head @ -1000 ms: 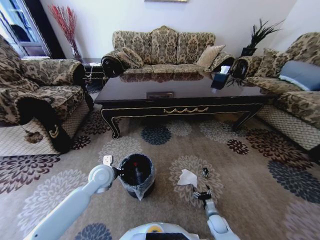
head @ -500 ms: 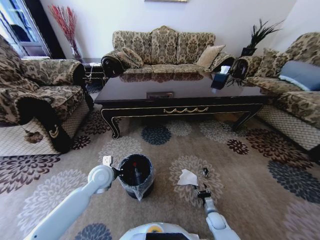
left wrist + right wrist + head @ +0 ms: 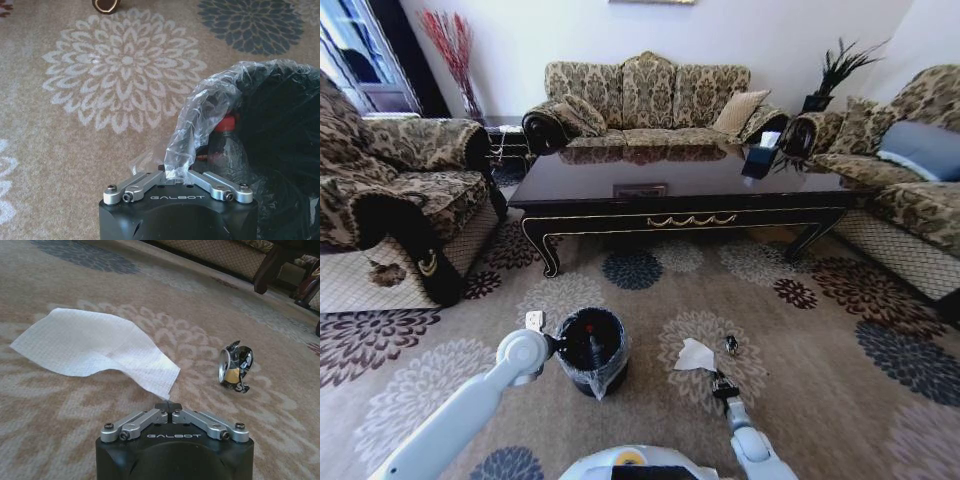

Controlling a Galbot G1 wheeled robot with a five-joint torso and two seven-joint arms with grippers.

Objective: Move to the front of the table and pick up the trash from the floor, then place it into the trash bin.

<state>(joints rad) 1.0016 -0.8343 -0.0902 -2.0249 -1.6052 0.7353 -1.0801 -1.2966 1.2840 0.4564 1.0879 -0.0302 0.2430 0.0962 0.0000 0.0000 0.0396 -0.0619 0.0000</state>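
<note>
The trash on the carpet is a white paper scrap [image 3: 695, 355] [image 3: 100, 342] and a crushed shiny can [image 3: 731, 344] [image 3: 235, 365]. My right gripper [image 3: 718, 381] [image 3: 169, 405] is low over the carpet, shut, with the paper's nearest corner just ahead of its fingertips and the can off to one side. The black trash bin [image 3: 596, 376] [image 3: 280, 165] stands on the carpet in front of me. My left gripper [image 3: 552, 346] [image 3: 175, 175] is at its rim, shut on a fold of the plastic liner [image 3: 200, 115]. The table [image 3: 720, 180] stands farther ahead.
Inside the bin lies a clear bottle with a red cap [image 3: 227, 124]. Sofas flank the table on the left [image 3: 390, 200], right [image 3: 910, 190] and behind [image 3: 650, 95].
My right gripper has edged closer to the white paper, and its fingers look drawn together. The left arm and the bin have not moved.
</note>
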